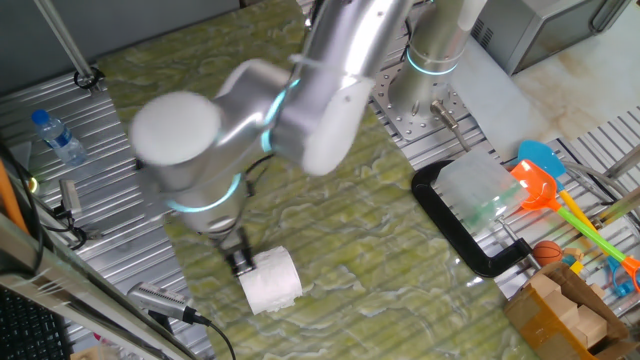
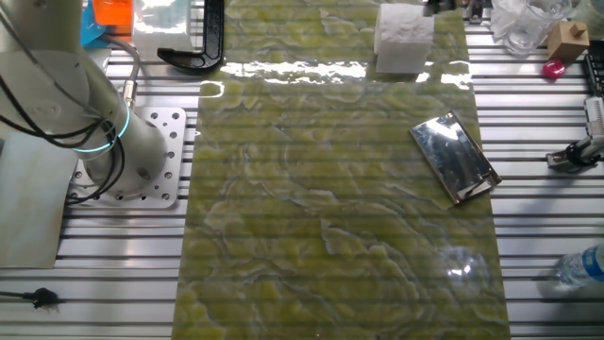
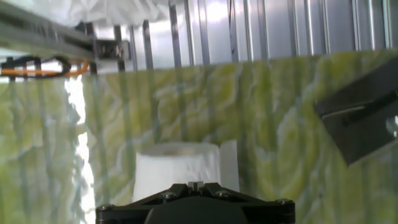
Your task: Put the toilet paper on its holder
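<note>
At the near-left corner of the green mat in one fixed view hangs the gripper point(image 1: 241, 262), hard against the end of the roll point(image 1: 271, 279). Touching or just beside it; cannot tell which, but it is clenched; the fingertips show at the end of the roll in that fixed view. Lies on its side on the bench point(image 1: 120, 130), the roll, long axis running away from the gripper, toward the right of that view. Looks ungrasped yet, by judgement only. Sits well apart across the mat, the holder point(image 2: 454, 157), a shiny dark plate lying flat, seen in the hand view to the right point(image 3: 364, 115). Calls for a carry rightward after a grasp.
</note>
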### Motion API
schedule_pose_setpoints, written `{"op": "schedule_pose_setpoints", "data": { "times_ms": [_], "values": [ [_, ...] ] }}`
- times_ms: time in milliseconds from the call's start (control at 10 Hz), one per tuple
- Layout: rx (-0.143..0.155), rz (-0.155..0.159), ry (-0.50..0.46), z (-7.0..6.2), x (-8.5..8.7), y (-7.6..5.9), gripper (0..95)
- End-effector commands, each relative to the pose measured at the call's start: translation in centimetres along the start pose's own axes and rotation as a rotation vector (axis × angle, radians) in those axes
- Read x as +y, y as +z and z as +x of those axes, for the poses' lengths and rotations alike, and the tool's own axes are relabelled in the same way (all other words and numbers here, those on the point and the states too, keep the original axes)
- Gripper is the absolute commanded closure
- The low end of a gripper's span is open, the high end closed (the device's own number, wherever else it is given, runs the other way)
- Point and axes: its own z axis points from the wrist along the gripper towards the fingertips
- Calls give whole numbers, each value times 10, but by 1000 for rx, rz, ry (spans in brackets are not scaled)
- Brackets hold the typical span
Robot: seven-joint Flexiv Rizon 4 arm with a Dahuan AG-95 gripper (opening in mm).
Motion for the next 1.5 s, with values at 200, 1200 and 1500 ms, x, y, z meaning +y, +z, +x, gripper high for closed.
{"op": "schedule_pose_setpoints", "data": {
  "times_ms": [200,1200,1500],
  "values": [
    [-21,0,10,0,1,0,950],
    [-51,-21,3,0,1,0,950],
    [-66,-38,-18,0,1,0,950]
  ]
}}
